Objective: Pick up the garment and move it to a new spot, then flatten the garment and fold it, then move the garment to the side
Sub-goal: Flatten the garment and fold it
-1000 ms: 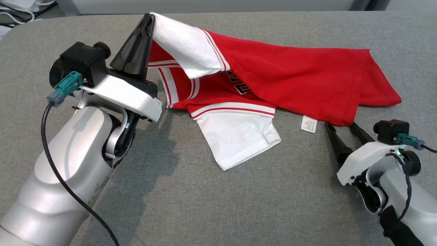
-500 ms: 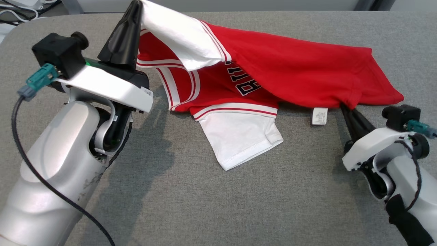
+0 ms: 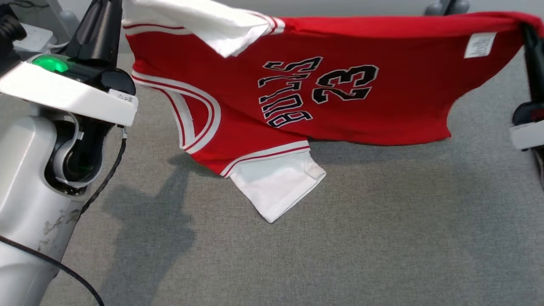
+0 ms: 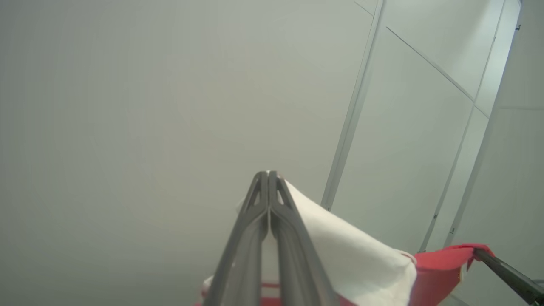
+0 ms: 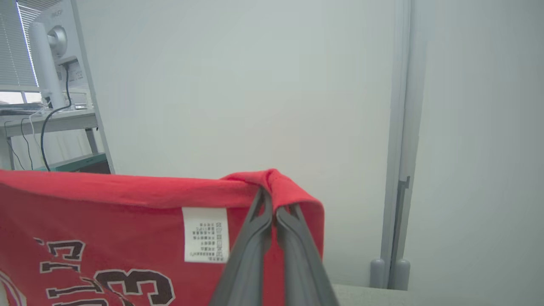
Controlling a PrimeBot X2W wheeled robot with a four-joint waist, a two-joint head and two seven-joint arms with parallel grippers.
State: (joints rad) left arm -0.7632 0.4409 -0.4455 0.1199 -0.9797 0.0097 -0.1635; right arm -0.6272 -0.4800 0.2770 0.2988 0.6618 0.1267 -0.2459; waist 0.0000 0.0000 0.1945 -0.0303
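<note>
The garment (image 3: 382, 114) is a red jersey with white sleeves and a black number print. It hangs spread in the air between my two grippers, above the grey table (image 3: 340, 246). At the upper left, my left gripper (image 3: 108, 8) is shut on a white sleeve (image 4: 348, 250). My right gripper (image 3: 526, 29) at the upper right is shut on the red hem (image 5: 276, 182), beside the white care label (image 5: 205, 233). The lower white sleeve (image 3: 276, 191) droops down to the table. In the wrist views both sets of fingers (image 4: 255, 221) (image 5: 255, 238) are pressed together on cloth.
Behind the table stands a pale wall with a vertical panel joint (image 5: 399, 127). A desk with a monitor and cables (image 5: 51, 46) is at the far left in the right wrist view. Grey feet (image 3: 446, 6) show past the table's far edge.
My right gripper has shut on the red hem. Both arms have risen, lifting the garment off the table and stretching it out so its print shows.
</note>
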